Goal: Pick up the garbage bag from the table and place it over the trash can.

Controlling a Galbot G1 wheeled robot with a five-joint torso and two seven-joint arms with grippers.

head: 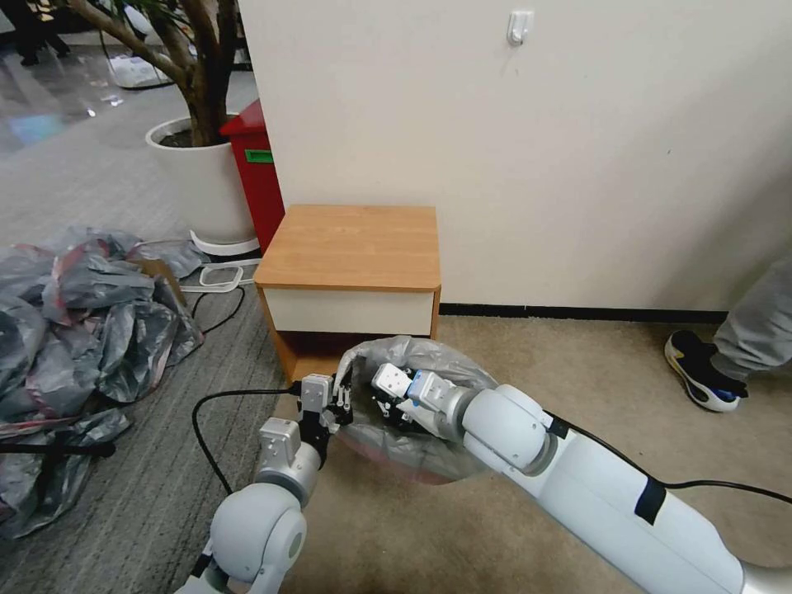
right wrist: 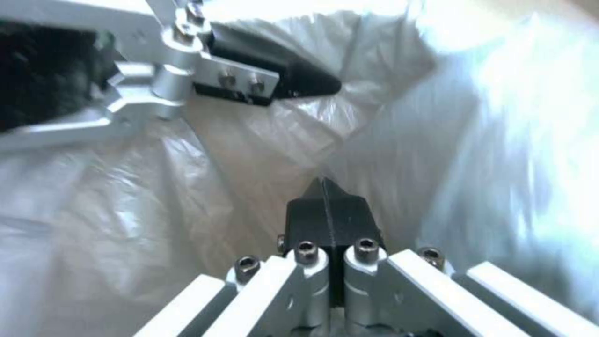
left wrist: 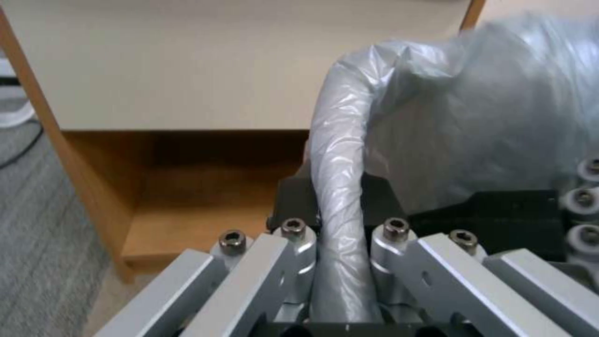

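Head view: the garbage bag [head: 412, 388] was seen at lower centre of the frame, draped over the trash can, whose wall showed pinkish through the film at [head: 388, 462], on the carpet just in front of the table [head: 351, 247]. The left gripper [head: 340, 399] was at the bag's left edge; the right gripper [head: 388, 394] was reached down into the bag's mouth.

Left wrist view: a rolled band of the bag [left wrist: 340, 187] was found clamped between the fingers [left wrist: 293, 234] of the left gripper [left wrist: 340, 210], at centre frame. The rolled rim under the film was judged likely to be pinched as well; this could not be confirmed.

Right wrist view: the right gripper [right wrist: 327, 208] was recorded with its pads pressed together, nothing visible between them, inside the bag [right wrist: 474, 117]. The left gripper [right wrist: 274, 82] appeared at upper left.

Risks noted: the thin film could be torn if either arm were pulled away sharply. The light can could be tipped or dragged by the left grip. The liner could slip off the far rim if left slack.
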